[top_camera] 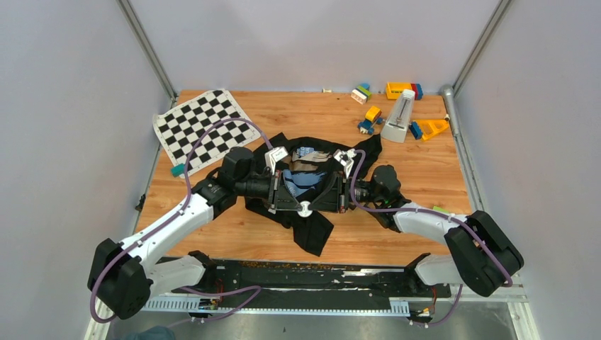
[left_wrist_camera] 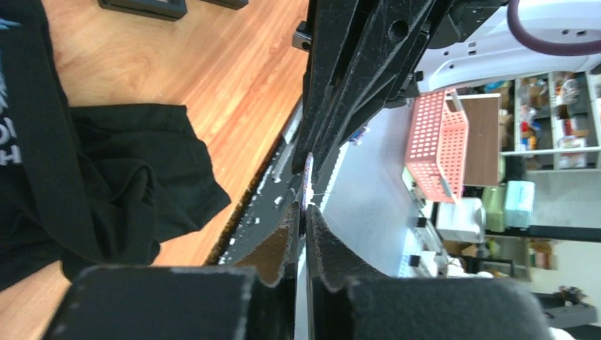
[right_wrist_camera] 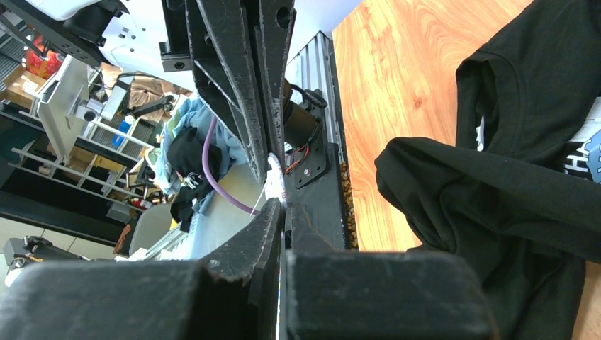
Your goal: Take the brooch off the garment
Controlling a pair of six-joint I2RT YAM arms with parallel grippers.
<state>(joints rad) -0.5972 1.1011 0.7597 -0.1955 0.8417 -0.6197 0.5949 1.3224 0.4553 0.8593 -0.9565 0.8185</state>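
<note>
**Brooch** (top_camera: 304, 209): held in the air where the two arms meet tip to tip, above the lower fold of the garment (top_camera: 312, 230). The left jaws are clenched on it. The right jaws are clenched on it from the opposite side.

**Top view:** the brooch reads as a small pale disc against black cloth. Whether it touches the cloth cannot be told from here.

**Left wrist view:** the brooch (left_wrist_camera: 307, 185) is seen edge-on, a thin silvery sliver nipped at the jaw tips. The garment (left_wrist_camera: 106, 177) lies to its left, apart from it.

**Right wrist view:** the brooch (right_wrist_camera: 275, 176) shows as a pale lump at the tips. The garment (right_wrist_camera: 496, 191) lies to its right, apart from it. A fine pale thread shows beside the piece in both wrist views.

**Surroundings:**
- The printed patch (top_camera: 305, 177) is partly hidden by both arms.
- The chequered mat (top_camera: 202, 124) lies at the far left of the counter (top_camera: 425, 177).
- The toy blocks (top_camera: 368, 95) and a white metronome (top_camera: 401, 117) stand at the far right, close beside the garment.
- A black rail (top_camera: 319, 273) runs along the near edge.
- A pink basket (left_wrist_camera: 436, 142) stands beyond the counter, seen only in the left wrist view.
</note>
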